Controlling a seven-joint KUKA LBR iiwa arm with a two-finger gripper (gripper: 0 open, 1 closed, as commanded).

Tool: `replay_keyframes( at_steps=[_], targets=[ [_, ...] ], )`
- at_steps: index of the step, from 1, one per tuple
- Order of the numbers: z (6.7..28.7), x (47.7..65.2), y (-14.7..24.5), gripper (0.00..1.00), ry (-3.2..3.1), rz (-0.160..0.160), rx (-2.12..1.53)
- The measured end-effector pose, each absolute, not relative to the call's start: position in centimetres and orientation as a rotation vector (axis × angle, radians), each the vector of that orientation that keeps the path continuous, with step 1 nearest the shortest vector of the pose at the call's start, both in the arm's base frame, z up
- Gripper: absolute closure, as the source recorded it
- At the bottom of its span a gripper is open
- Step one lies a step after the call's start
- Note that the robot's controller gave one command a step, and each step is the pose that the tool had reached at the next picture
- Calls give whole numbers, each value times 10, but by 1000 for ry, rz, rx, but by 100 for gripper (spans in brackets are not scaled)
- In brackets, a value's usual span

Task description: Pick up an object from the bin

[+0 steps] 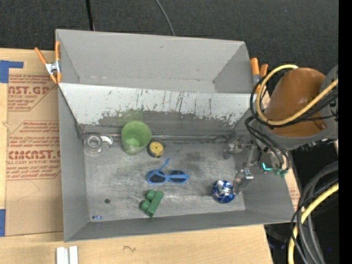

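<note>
The pincer (242, 179) hangs low at the right side of the bin (181, 95), in the lower right part of the frame, close above the grey floor. I cannot tell whether it is wide or narrow, because the metal parts there run together.

The thing nearest to it is a small shiny blue ball (223, 192). It lies just beside the pincer, to the lower left of it, near the front wall of the bin. I judge this is the relation that matters: the pincer is not straight over the ball, so a grasp asks for a short shift toward the lower left and then a descent. The ball is round, so no long axis needs matching, but it may roll away if it is pushed from one side.

The other things lie well apart, further left: blue sunglasses (166, 176), a green block (151, 201), a green cup (135, 136) and a yellow piece (156, 148).
</note>
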State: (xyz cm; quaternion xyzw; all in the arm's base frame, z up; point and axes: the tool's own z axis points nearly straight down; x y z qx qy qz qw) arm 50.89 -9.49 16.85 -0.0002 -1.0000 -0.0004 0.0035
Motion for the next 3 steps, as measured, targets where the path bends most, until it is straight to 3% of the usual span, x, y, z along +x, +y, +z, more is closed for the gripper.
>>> replay_keyframes(
  at_steps=[1,2,3],
  targets=[
    [73,491,-114,0,-3136,2,347],
    [73,489,-115,100,-3127,2,350],
    [218,492,-97,100,-3053,4,772]
  ],
)
